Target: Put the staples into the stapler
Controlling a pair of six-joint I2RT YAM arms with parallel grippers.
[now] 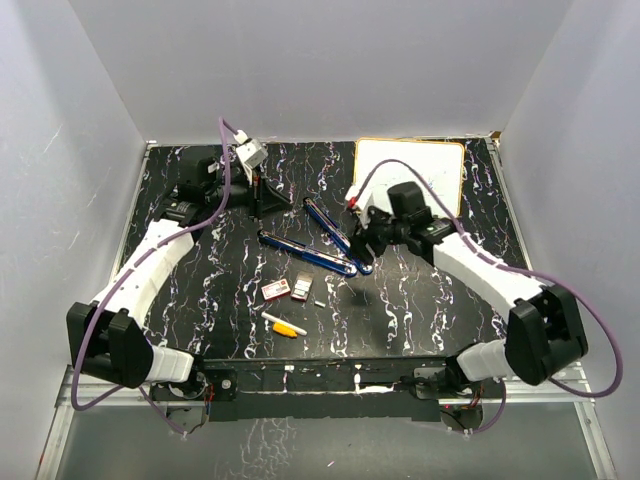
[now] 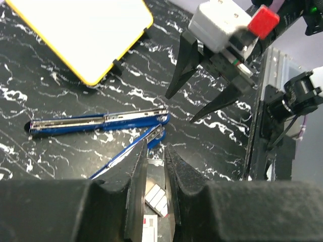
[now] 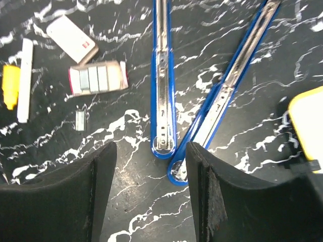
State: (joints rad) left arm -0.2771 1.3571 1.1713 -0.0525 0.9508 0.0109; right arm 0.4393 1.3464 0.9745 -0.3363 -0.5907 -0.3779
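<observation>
The blue stapler (image 1: 325, 245) lies swung open in a V on the black marbled table, its metal channels (image 3: 162, 75) facing up. My right gripper (image 3: 150, 151) hangs open just above the hinge end (image 3: 171, 161), touching nothing; it also shows in the left wrist view (image 2: 180, 108). My left gripper (image 2: 155, 151) is at the back left (image 1: 275, 200), shut on a thin silvery staple strip (image 2: 155, 160) at its fingertips. More staples sit in a small open tray (image 3: 97, 78) (image 1: 302, 288) beside the red-and-white box (image 3: 72, 38). A short loose strip (image 3: 80, 120) lies nearby.
A yellow-and-white marker (image 1: 285, 325) lies near the front of the table, close to the box. A yellow-rimmed whiteboard (image 1: 410, 175) lies flat at the back right. White walls close in the table on three sides.
</observation>
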